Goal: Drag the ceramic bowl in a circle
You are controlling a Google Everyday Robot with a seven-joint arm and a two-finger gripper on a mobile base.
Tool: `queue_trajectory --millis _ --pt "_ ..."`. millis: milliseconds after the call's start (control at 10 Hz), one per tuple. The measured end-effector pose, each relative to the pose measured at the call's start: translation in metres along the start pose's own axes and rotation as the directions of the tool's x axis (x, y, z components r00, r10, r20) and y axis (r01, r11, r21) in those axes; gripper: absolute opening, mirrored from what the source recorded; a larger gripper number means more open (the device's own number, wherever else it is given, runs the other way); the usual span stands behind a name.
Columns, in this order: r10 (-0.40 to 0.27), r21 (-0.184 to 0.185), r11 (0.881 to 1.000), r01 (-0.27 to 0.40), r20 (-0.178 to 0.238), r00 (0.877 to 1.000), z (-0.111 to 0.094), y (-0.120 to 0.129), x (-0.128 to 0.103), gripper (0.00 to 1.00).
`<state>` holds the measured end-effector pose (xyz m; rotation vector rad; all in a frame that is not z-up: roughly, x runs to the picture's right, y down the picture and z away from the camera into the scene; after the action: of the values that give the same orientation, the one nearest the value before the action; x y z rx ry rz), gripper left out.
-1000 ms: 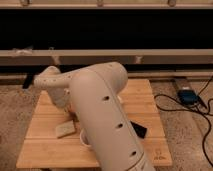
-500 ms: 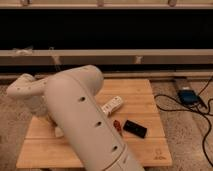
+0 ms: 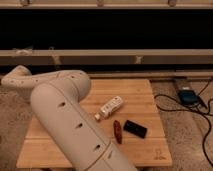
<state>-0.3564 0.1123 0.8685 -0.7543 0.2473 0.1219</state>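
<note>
The orange ceramic bowl does not show in the camera view; it is hidden or out of sight. My white arm [image 3: 65, 115] fills the left and middle of the view, rising from the bottom edge and bending at an elbow [image 3: 20, 77] at the far left. My gripper is not in view; it lies behind the arm or past the left side of the wooden board [image 3: 145, 95].
On the board lie a white oblong object [image 3: 111, 107], a small dark red object [image 3: 117, 131] and a flat black object [image 3: 135, 128]. A blue device [image 3: 187, 95] with black cables sits on the speckled floor at the right. A dark shelf front runs along the back.
The arm has swung further left across the board, uncovering the white, red and black objects. The beige block seen one second ago is now hidden behind the arm.
</note>
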Motion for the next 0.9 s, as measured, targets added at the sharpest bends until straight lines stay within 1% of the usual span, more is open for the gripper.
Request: queue_trajectory --millis 200,300,400,700,800,900 --pt "0.057 0.000 0.998 -0.057 0.002 0.998 0.002 -0.042 0.011 0.00" --pt "0.105 -0.004 0.994 -0.105 0.005 0.994 0.004 -0.066 0.023 0.00" --pt "0.139 -0.005 0.990 -0.139 0.006 0.990 0.005 -0.081 0.036 0.00" --pt "0.214 -0.007 0.977 -0.214 -0.003 0.977 0.009 -0.105 0.076 0.00" --pt "0.223 -0.008 0.975 -0.223 -0.004 0.975 0.009 -0.105 0.082 0.00" --pt "0.248 -0.011 0.969 -0.249 -0.018 0.968 0.012 -0.098 0.101 0.00"
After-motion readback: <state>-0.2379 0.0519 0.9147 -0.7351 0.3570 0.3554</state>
